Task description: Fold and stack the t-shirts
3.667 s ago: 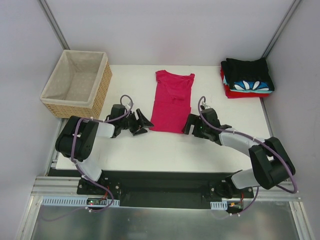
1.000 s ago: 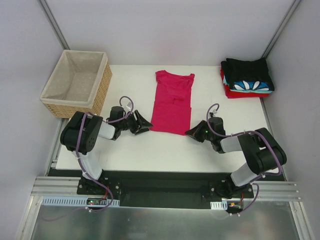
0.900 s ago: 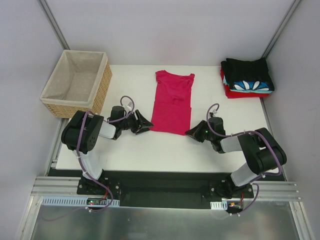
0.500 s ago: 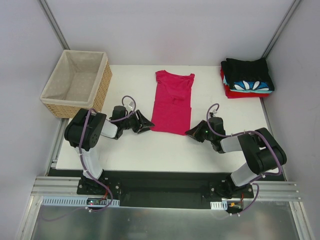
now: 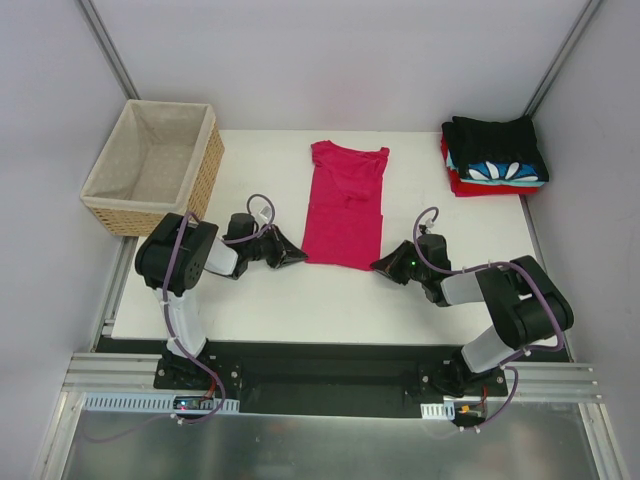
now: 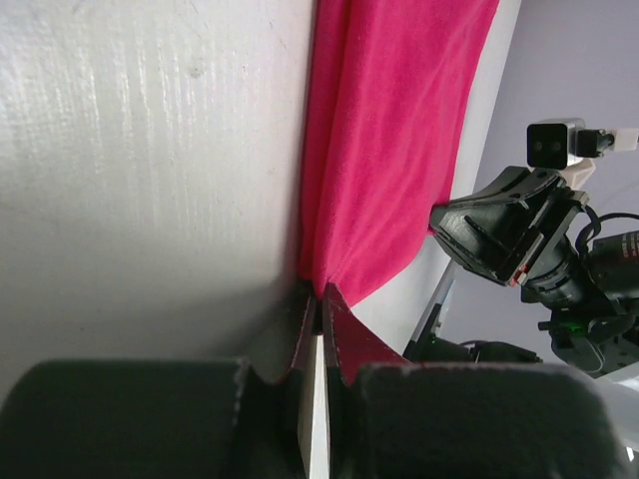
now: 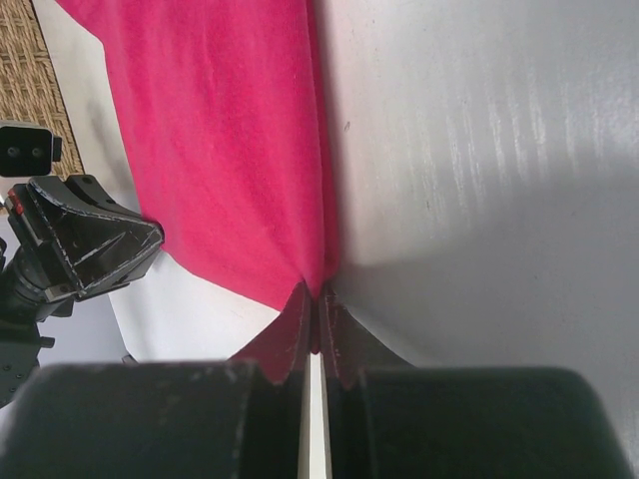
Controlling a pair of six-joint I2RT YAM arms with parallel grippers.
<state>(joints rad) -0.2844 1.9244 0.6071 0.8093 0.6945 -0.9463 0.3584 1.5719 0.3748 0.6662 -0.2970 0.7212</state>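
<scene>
Both grippers are closed on the near hem of the crimson-pink t-shirt (image 5: 345, 205). The left gripper (image 6: 318, 299) pinches the hem corner on its side, and the right gripper (image 7: 318, 297) pinches the opposite corner. In each wrist view the cloth draws up into a small peak between the jaws, which stand almost together. The garment lies flat on the table (image 5: 330, 300) and runs straight ahead of both grippers, with its collar at the far end. It appears already narrowed lengthwise, so the step in hand is judged to be the cross fold, hem carried to collar. Raise both grippers together and at equal height so the hem stays level. Hold their spacing as it is: pulling apart may strip the thin pinch, and closing in will let the hem sag and crease. Carry the hem forward over the body of the shirt in a low arc, and set it down square on the collar edge before releasing. Confirm that every layer of the hem rises with the jaws, since a pinch this shallow may hold only the top layer. The stack of folded t-shirts (image 5: 495, 155) sits well ahead of the right gripper and to its outer side. The wicker basket (image 5: 150, 165) sits ahead of the left gripper and to its outer side, clear of the fold path.
</scene>
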